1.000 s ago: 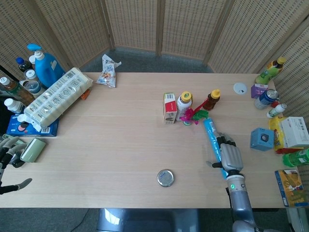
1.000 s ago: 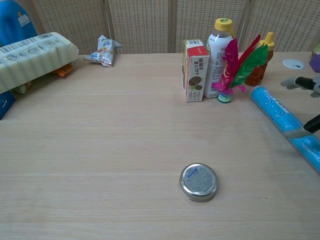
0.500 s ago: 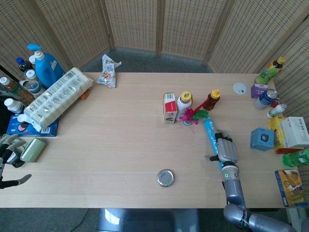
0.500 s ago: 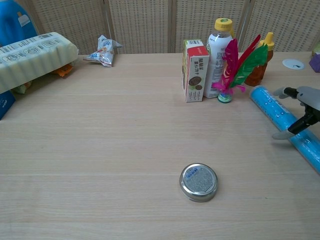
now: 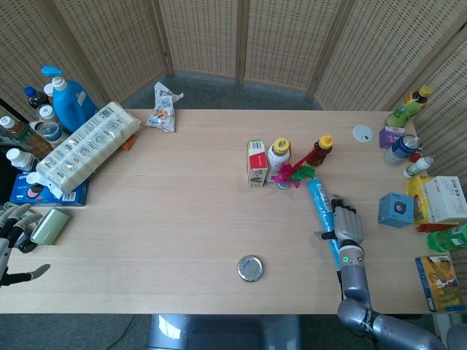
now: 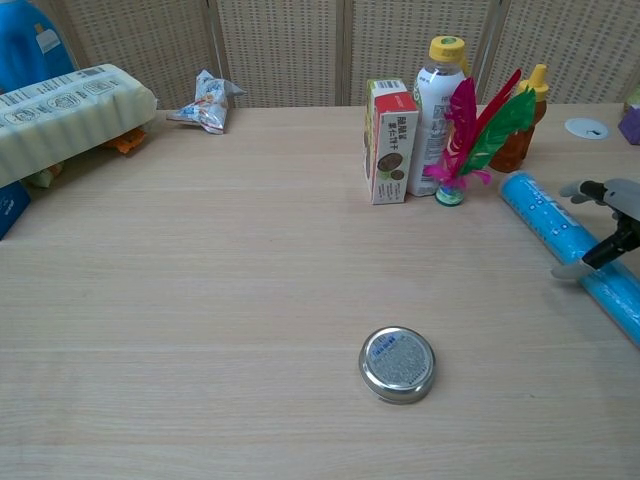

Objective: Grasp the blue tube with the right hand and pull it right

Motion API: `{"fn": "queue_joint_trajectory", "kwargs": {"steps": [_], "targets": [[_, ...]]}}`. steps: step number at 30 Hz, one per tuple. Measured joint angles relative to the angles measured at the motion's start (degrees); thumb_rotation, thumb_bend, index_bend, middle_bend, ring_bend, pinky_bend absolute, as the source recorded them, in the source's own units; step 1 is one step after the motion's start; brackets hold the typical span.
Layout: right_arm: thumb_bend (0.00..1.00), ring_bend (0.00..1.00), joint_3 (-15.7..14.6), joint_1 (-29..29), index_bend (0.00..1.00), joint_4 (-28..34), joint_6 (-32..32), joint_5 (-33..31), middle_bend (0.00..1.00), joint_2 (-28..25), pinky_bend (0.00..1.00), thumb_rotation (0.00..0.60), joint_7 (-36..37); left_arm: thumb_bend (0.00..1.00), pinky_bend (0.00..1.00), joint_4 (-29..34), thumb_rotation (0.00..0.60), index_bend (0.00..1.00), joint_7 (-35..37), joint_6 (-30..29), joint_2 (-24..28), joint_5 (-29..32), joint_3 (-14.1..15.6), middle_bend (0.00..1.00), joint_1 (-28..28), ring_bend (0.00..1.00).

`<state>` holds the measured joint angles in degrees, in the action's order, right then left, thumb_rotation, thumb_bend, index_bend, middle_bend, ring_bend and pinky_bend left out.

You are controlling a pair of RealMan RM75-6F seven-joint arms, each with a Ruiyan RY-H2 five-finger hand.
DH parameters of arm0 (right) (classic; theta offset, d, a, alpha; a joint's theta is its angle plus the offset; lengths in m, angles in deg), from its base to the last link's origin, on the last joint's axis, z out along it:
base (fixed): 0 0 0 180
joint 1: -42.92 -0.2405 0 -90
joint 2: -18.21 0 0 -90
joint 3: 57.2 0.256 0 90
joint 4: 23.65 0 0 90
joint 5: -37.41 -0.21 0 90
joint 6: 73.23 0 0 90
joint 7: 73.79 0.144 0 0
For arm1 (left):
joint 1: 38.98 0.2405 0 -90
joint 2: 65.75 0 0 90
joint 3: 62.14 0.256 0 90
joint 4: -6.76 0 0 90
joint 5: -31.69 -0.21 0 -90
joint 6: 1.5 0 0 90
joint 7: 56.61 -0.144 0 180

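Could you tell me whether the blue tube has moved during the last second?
No. The blue tube keeps its far end just below the feathered toy.

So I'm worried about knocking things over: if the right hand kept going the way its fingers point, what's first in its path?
Probably the feather shuttlecock: the right hand, over the blue tube, points up the table towards it and the bottles. Depth is unclear.

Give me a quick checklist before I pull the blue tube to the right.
1. Right hand over the blue tube: ok.
2. Fingers closed firmly around the tube: cannot tell.
3. Tube flat on the table: ok.
4. Path right: blue box stands there, not ok for a long pull.
5. Feather toy apart from the tube's far end: ok.
6. Left hand away at the table's left edge: ok.
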<state>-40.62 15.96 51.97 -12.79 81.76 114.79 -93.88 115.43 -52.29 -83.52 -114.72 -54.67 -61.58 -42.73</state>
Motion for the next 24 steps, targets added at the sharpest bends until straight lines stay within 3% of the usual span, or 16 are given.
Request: {"fn": "queue_joint_trajectory", "kwargs": {"steps": [18, 20, 22, 24], "targets": [[0.00, 0.00, -0.63, -0.74, 0.00, -5.79, 1.23, -0.83, 0.00, 3.69, 0.00, 0.600, -1.65, 0.00, 0.00, 0.05, 0.600, 0.18, -0.26, 0.07, 0.04, -0.07, 0.15, 0.00, 0.06, 0.00], [0.00, 0.00, -0.54, -0.73, 0.00, -6.23, 1.35, -0.81, 0.06, 3.97, 0.00, 0.600, -1.60, 0.00, 0.00, 0.07, 0.600, 0.18, -0.23, 0.04, 0.06, -0.07, 0.14, 0.00, 0.07, 0.00], [0.00, 0.00, -0.36, -0.73, 0.04, -6.62, 1.43, -0.88, 0.19, 4.30, 0.02, 0.600, -1.55, 0.00, 0.00, 0.05, 0.600, 0.18, -0.20, -0.03, 0.09, -0.10, 0.14, 0.00, 0.09, 0.00], [0.00, 0.05, -0.20, -0.75, 0.15, -6.89, 1.50, -0.93, 0.35, 4.53, 0.17, 0.600, -1.52, 0.00, 0.00, 0.05, 0.600, 0.18, -0.19, -0.10, 0.10, -0.11, 0.14, 0.00, 0.13, 0.00]]}}
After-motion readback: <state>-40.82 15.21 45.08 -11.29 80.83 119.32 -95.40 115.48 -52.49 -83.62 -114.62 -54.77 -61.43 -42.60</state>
